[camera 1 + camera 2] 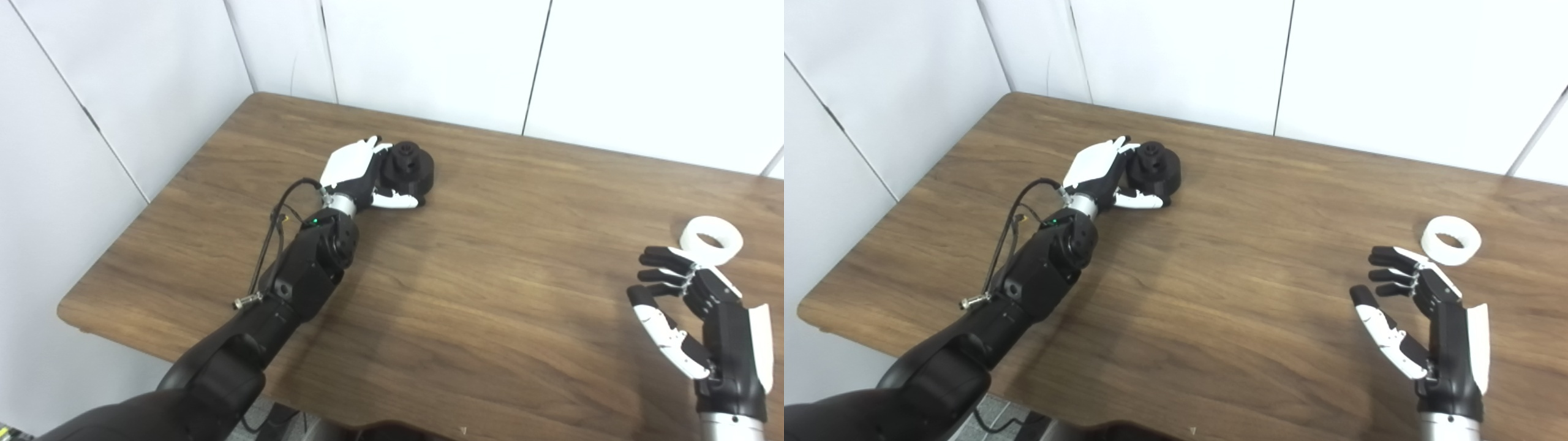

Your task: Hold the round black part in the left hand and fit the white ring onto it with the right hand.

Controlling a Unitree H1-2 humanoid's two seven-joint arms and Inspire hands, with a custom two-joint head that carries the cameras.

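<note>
The black part sits on the wooden surface toward the far left, a squat round body with a smaller knurled boss standing up from its top. The left hand is against its near-left side: the white-backed palm stands edge-up beside it, the fingers reach over its far side, and the thumb lies along its base on the surface. The hand looks wrapped around the part, but I cannot tell whether it bears on it firmly; the part is not lifted.

The ring lies flat on the surface at the far right, hole upward, well apart from the part. The right hand hangs just short of it on the near side, palm turned left, fingers curled but spread from the thumb, holding nothing; the fingertips do not touch the ring.

Both pieces look like rigid printed plastic, so I judge them light, stiff and not fragile, though smooth enough to skid on the wood when pushed. The part is best held low around its broad body, leaving the boss and top face free to receive the ring. The ring is thin-walled and low, hard to pinch from above without sliding it; a grip across its outer wall, thumb on one side and fingers opposite, should keep the hole clear. A hold through the bore would block the fit. Since the fit is likely snug, the ring should be kept level with the part's top to avoid jamming.
</note>
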